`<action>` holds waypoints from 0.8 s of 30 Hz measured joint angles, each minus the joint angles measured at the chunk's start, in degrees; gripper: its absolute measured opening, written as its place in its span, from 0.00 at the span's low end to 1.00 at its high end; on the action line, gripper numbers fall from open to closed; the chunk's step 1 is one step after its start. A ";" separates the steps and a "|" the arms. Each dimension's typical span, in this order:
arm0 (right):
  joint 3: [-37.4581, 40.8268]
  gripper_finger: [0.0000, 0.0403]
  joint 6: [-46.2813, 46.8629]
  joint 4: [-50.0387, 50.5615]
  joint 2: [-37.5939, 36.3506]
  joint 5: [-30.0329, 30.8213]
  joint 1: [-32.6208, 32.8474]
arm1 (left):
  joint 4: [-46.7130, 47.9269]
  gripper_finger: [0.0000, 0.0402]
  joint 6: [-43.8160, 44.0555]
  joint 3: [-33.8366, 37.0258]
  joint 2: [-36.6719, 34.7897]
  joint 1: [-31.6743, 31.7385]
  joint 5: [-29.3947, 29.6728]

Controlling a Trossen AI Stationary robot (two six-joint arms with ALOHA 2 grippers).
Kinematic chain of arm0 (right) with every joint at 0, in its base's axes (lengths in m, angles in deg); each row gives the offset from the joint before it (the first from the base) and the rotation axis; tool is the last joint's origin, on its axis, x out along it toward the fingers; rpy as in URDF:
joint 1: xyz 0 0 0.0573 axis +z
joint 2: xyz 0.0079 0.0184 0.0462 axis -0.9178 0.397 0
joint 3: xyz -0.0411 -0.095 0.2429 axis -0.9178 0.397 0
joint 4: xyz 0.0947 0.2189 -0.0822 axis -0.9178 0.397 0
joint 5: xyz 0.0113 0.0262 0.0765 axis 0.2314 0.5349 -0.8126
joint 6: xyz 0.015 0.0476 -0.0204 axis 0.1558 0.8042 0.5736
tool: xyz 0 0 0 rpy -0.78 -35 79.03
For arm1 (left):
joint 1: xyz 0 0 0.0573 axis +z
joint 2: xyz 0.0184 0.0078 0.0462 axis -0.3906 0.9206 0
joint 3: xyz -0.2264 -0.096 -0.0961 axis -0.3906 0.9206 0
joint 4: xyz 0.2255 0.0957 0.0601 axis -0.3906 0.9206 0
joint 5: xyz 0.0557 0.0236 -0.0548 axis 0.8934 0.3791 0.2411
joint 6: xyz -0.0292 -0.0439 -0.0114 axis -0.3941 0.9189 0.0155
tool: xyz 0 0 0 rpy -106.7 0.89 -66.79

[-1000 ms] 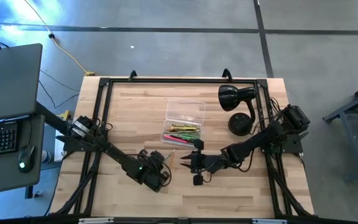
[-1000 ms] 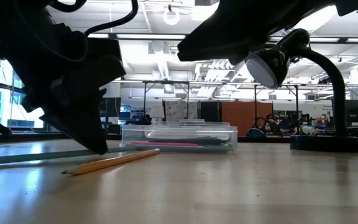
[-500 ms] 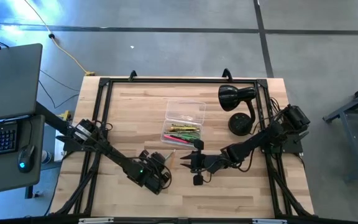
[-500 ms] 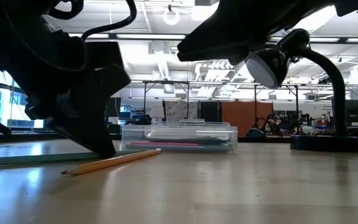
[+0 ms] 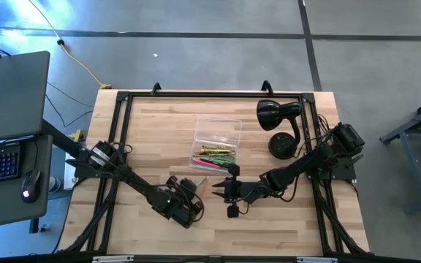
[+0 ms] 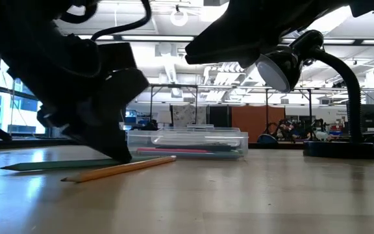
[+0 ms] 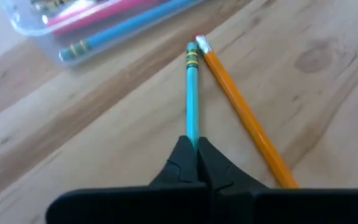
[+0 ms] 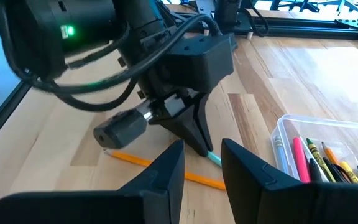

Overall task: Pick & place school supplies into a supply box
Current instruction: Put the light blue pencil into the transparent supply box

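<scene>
Nearest along the pale wooden table (image 5: pixel 269 226), the left gripper (image 7: pixel 197 151) is down at the surface with its dark fingers pressed together on the end of a thin teal-blue pencil (image 7: pixel 192 93), which lies flat on the wood. Just beside it lies a yellow-orange pencil (image 7: pixel 241 112); the eraser ends of the two nearly touch, though I can't quite tell whether they do. From table height the teal pencil lies behind the yellow one.

A little further on, the right gripper (image 8: pixel 202 162) hovers above the table facing the left one, its fingers spread apart with nothing between them.

Beyond both sits the small clear plastic rectangular box (image 5: pixel 215 143), holding a bundle of yellow, pink-red, green and black pencils and pens (image 5: pixel 214 155). Off to its right, near the far corner, stands a black gooseneck desk lamp (image 5: pixel 278 124).
</scene>
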State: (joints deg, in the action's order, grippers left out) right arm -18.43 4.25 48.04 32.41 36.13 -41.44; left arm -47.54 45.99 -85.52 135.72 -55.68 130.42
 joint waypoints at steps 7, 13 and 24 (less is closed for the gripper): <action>-0.01 0.21 -0.15 0.00 0.02 -0.01 0.00 | 7.97 0.06 -7.83 -6.36 -4.53 0.55 3.83; -0.02 0.21 1.17 -0.02 0.02 0.98 0.00 | 13.14 0.02 -20.76 -11.46 -8.73 5.04 3.14; -0.02 0.21 1.31 5.69 0.91 -0.60 1.47 | 21.53 0.12 -21.31 -13.15 -12.83 5.06 -2.24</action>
State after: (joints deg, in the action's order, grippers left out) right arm -18.45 5.56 53.73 33.31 35.53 -39.97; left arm -26.01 24.68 -98.67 122.89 -50.61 128.18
